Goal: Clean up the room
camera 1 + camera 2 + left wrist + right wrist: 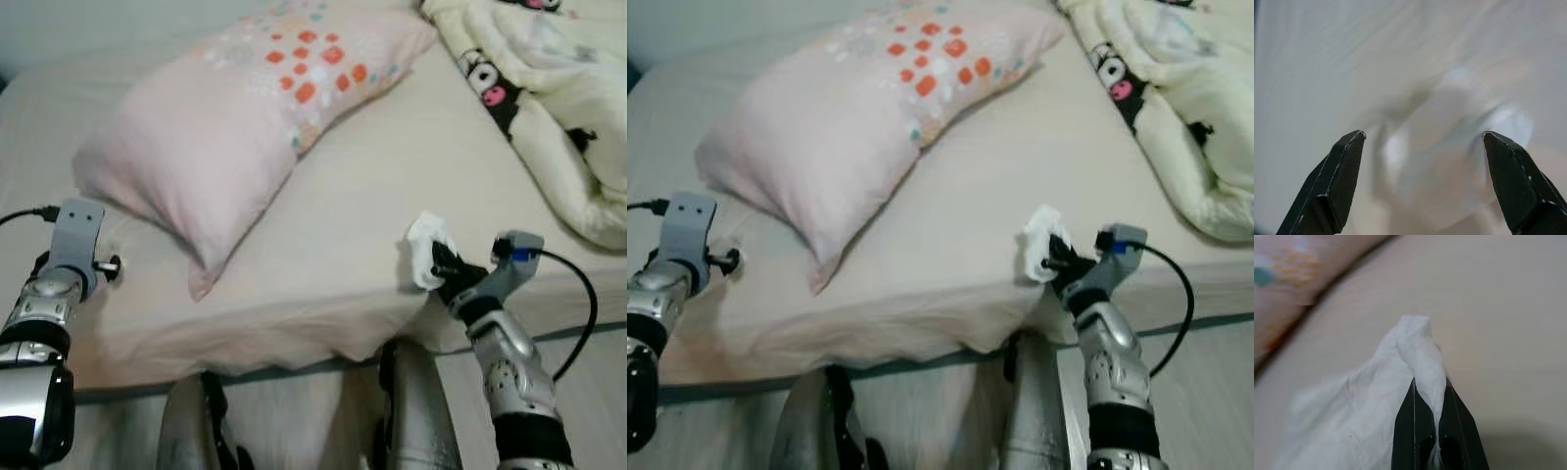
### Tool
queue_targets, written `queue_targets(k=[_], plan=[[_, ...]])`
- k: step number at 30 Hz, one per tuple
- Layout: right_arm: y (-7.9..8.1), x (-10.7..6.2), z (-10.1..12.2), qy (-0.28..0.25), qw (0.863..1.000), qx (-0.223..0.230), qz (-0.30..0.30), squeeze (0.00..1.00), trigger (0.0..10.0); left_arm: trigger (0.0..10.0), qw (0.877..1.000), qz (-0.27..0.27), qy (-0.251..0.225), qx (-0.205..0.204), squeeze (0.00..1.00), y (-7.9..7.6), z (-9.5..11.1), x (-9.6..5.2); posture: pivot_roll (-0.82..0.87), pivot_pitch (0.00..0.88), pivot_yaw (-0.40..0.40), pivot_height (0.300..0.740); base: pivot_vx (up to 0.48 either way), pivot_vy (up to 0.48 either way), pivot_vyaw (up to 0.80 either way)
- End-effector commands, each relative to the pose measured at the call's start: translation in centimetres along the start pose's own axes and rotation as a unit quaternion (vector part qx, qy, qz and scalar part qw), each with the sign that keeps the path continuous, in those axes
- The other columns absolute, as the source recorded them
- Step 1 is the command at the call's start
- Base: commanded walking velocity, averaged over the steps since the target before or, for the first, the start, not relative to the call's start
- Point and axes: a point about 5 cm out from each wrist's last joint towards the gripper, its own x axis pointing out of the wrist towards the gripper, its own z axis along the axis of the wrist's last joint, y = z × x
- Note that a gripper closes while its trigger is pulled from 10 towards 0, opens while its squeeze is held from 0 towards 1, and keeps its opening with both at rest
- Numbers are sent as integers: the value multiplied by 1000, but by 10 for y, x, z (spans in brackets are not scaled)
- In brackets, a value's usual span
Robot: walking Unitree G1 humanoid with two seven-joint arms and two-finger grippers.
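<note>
Pinching a crumpled white tissue (pixel 1405 382) between pressed-together fingers, our right gripper (pixel 443 266) holds it at the smooth beige bed's (pixel 392 186) near edge. At ten o'clock lies a plump pink pillow (pixel 216 147); at one o'clock, a fluffy cream blanket (pixel 549 108). Our left gripper (pixel 1422 139) hovers spread over the sheet.

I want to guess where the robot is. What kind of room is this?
Most likely a bedroom. The robot stands at the edge of a bed that has a pink pillow and a cream cartoon-print blanket on it. Its right end effector pinches a crumpled white tissue.
</note>
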Motion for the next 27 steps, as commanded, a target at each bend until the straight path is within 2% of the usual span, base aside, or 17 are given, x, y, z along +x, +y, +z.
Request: queue_targets(k=[1,3,6,9,12,14,15,17,21,22,24,25,26,27], plan=[[2,-4,-1,12,1000,2,7,0,0,10000,999,16,30,10,0,15,-17,-4,-89,421,60,497,0,0,800],[8,-5,5,11,1000,2,14,0,0,10000,999,16,35,14,0,19,-20,-5,-92,423,57,497,0,0,800],[10,-5,7,10,1000,3,16,0,0,10000,999,-1,37,8,0,17,-22,-5,-92,423,57,497,0,0,800],[13,-5,13,6,1000,1,15,0,0,10000,996,-87,18,-28,0,-5,-23,-5,-95,426,56,497,0,0,800],[12,-7,18,5,1000,3,7,0,0,10000,979,-194,-21,-66,0,-34,-16,-7,-97,427,57,497,0,0,800],[11,-7,20,7,1000,3,1,0,157,10000,969,-232,-31,-76,0,-46,-15,-8,-97,427,57,497,0,0,709],[11,-7,20,7,1000,3,1,0,157,10000,969,-232,-31,-76,0,-46,-15,-8,-97,427,57,497,0,0,619],[12,-7,21,10,1000,0,-1,0,0,10000,960,-260,-38,-93,0,-56,-12,-9,-98,429,58,497,0,0,0],[15,-7,23,10,1000,-1,4,0,0,10000,955,-272,-49,-104,0,-65,-9,-10,-99,428,59,497,0,0,0],[15,-7,23,10,1000,-1,4,0,0,10000,955,-272,-49,-104,0,-65,-9,-10,-99,428,59,497,0,0,0],[17,-8,25,7,1000,-2,4,0,0,10000,964,-249,-62,-66,0,-67,-6,-9,-106,432,63,497,0,0,0],[17,-8,25,7,1000,-2,4,0,0,10000,964,-249,-62,-66,0,-67,-6,-9,-106,432,63,497,0,0,0],[17,-9,27,7,1000,-3,3,0,7882,10000,969,-231,-71,-46,0,-67,-3,-8,-106,434,62,497,0,0,0],[17,-9,27,6,1000,-2,2,0,7882,10000,972,-218,-77,-33,0,-67,-1,-8,-106,434,62,497,0,0,0]])
